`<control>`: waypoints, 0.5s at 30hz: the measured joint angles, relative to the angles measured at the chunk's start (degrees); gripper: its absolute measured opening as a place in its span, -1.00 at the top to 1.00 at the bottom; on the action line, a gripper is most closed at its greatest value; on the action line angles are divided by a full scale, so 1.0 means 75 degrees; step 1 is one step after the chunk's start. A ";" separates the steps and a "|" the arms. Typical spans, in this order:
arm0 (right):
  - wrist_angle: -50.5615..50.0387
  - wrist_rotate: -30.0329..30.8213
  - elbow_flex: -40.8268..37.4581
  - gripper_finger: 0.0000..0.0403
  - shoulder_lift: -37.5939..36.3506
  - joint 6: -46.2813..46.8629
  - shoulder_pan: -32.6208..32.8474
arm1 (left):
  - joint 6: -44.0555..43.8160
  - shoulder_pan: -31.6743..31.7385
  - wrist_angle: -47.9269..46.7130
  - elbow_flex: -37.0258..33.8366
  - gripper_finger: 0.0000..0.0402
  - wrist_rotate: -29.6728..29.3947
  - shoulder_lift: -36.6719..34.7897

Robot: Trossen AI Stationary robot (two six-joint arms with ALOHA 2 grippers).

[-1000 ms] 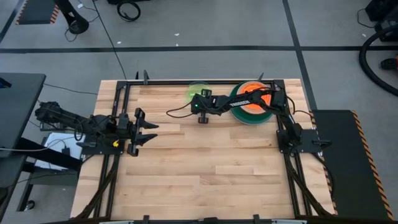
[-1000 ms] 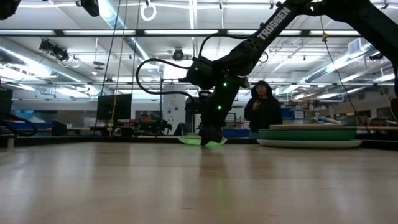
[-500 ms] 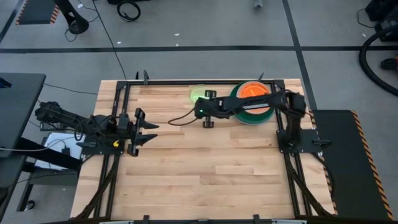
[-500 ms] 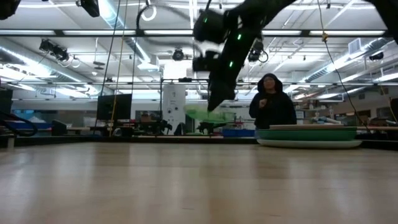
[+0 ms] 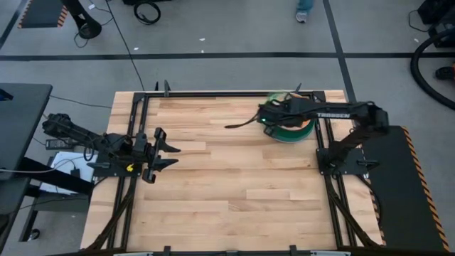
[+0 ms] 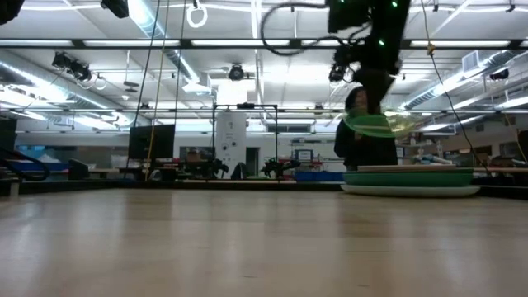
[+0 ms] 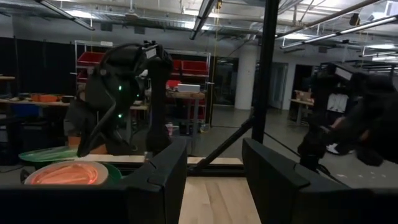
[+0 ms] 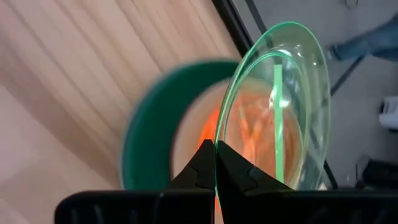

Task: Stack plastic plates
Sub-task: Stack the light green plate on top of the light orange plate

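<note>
While the left gripper (image 5: pixel 169 148) is waiting spread at 9 o'clock, the right gripper (image 8: pixel 214 163) is pinching the neon-green plate (image 8: pixel 283 102) above the plate stack (image 5: pixel 290 125) at 1 o'clock on the desk (image 5: pixel 234 192).

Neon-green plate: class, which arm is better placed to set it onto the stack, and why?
Right. The right gripper already pinches the neon-green plate by its rim, above the stack at the table's far right. The left gripper waits apart, jaws open, near the left edge.

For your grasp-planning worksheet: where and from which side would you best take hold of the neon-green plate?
By its thin rim, edge-on, as the right gripper does now with the jaws shut across it. The neon-green plate is flat and shallow, so only its edge offers purchase; it hangs above the plate stack.
</note>
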 joint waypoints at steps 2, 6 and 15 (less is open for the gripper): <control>0.0117 0.0018 -0.0567 0.97 -0.0283 0.0098 -0.0157 | 0.0000 0.0003 0.0002 0.0000 0.20 0.0002 0.0000; 0.0763 0.0159 -0.1767 0.97 -0.0537 -0.0075 -0.0644 | -0.0003 0.0003 0.0014 0.0000 0.20 -0.0001 0.0000; 0.2370 -0.0025 -0.3011 0.83 -0.0326 -0.0501 -0.1482 | -0.0003 0.0017 0.0149 0.0000 0.20 -0.0001 0.0000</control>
